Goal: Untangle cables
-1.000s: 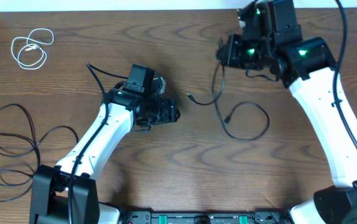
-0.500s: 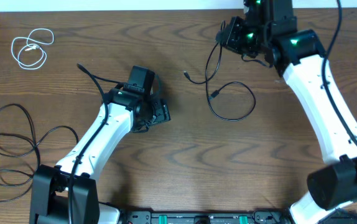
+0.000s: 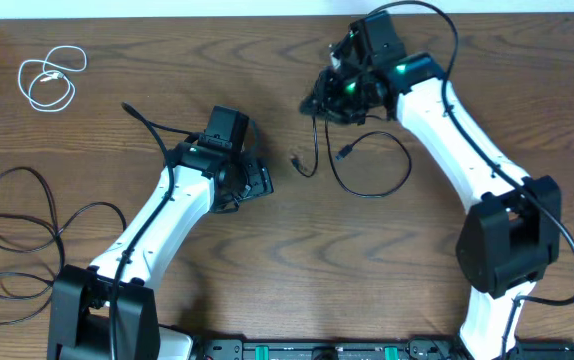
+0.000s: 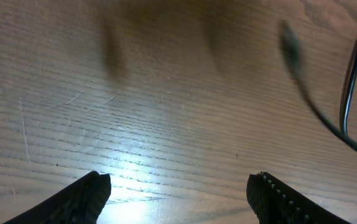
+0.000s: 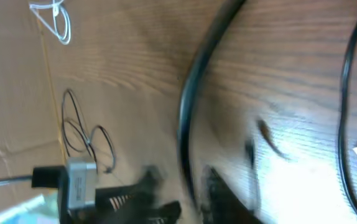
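Black cable (image 3: 372,196) loops below the right claw (image 3: 318,104), plug pointing left.

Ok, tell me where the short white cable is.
Overhead view: the short white coiled cable lies at the wooden table's far left corner, beyond the long black looped cable at the left edge.
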